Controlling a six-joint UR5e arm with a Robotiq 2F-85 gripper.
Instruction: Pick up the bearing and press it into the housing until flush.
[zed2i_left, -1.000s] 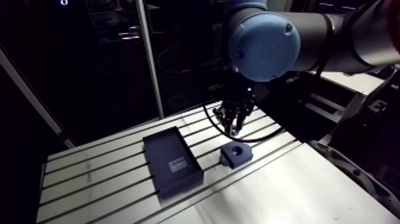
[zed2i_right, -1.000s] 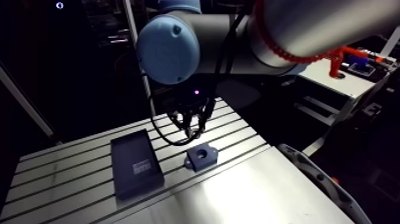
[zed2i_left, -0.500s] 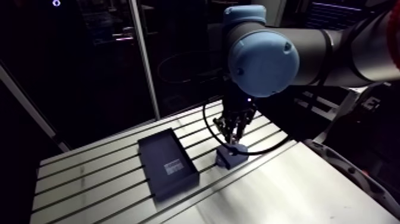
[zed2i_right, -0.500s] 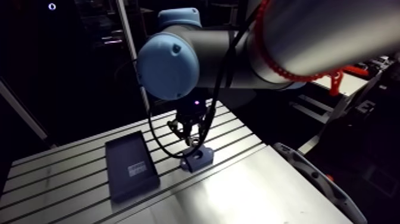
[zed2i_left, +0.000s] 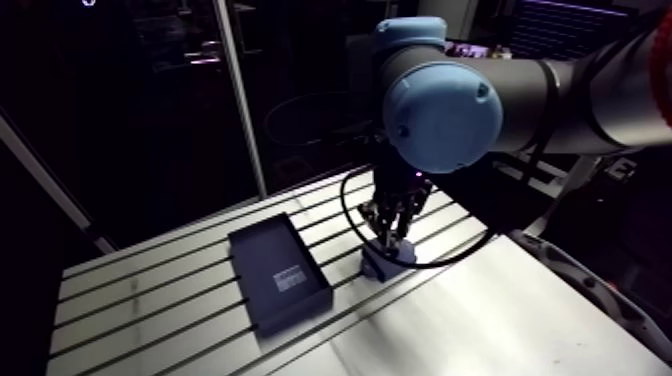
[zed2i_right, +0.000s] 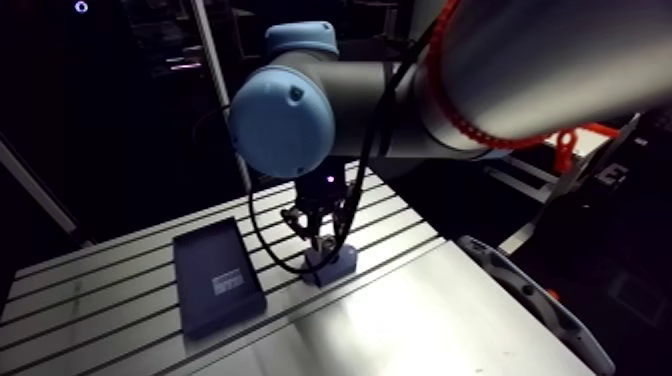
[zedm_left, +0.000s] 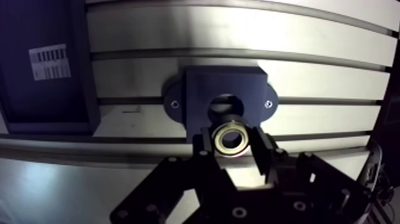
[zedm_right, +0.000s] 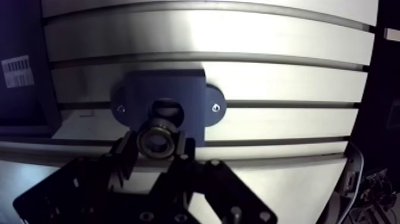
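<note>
Compared with the earlier arm view, the gripper (zed2i_left: 393, 233) has come down from a station above and behind the housing (zed2i_right: 336, 264) and now stands directly over it, close to its top face. The black tray (zed2i_left: 278, 272) lies on the slotted table (zed2i_left: 150, 295), near the housing but apart from it.

Arm view: the fingers are dark and small. Their state cannot be read here, and the gripper covers much of the housing.

Wrist view: both fingers (zedm_left: 208, 147) are clamped on the bearing (zedm_left: 230, 138), one on each side of its outer rim, with its open centre facing the camera. The bearing sits just short of the bore (zedm_left: 226, 106), overlapping its near edge.

Handling, as a judgement: a small metal ring, rigid, dense for its size and smooth enough to slip. Holding it by the outer rim is the correct place. It should enter square, or it may jam.

Not determinable: the height of the bearing above the housing, the depth of the bore, and the contact faces of the pads. The tray's label (zedm_left: 50, 61) is unreadable.
</note>
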